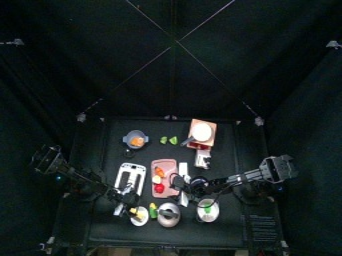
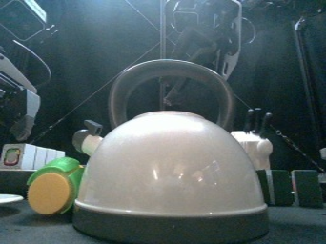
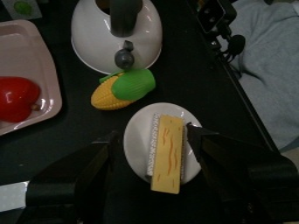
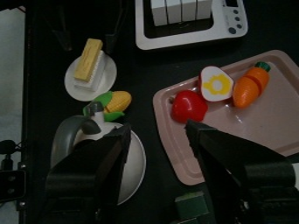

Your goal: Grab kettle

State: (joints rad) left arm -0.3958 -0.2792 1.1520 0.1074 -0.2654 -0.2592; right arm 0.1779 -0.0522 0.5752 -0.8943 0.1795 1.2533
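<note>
Front view: the kettle [image 2: 170, 176] fills the frame, a pale domed metal body on a dark base, with 1 arched dark handle [image 2: 170, 84] on top.
Location: at the table's front edge, just beside the toy corn [image 3: 124, 89].
Handling: judged rigid, light, and smooth enough to slip; the handle arch is the likely hold.
Left gripper [image 3: 156, 157]: spread apart, empty, above the cheese plate [image 3: 167, 149].
Right gripper [image 4: 158, 162]: jaws wide, holding nothing, near the kettle.

I see the kettle [image 3: 114, 33] hemmed in by the toy corn [image 3: 124, 89] just beside it. The pink tray [image 4: 251, 122] is behind the kettle, while bare tabletop [image 3: 65, 144] lies between them.
</note>
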